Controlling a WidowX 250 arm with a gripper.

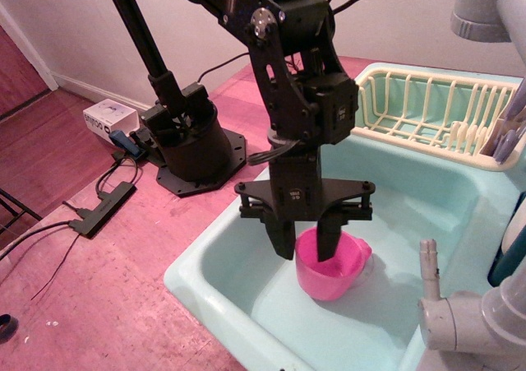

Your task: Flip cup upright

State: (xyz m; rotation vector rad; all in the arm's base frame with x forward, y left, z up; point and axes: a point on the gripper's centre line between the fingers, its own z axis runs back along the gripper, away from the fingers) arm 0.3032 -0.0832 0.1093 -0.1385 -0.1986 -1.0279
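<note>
The bright pink cup (331, 274) stands upright on the floor of the pale green sink (215, 266), near the drain, with its mouth facing up. My black gripper (306, 244) points straight down over the cup's left side. Its jaws stand apart: the left finger (283, 238) hangs outside the cup's left wall and the right finger (327, 241) reaches down inside the cup. Neither finger visibly presses on the wall. The cup's base rests on the sink floor.
A cream dish rack (427, 108) sits behind the sink at the right. A grey faucet (464, 317) stands at the sink's front right. A second arm's black base (189, 145), a white box (107, 118) and cables lie on the pink floor at the left.
</note>
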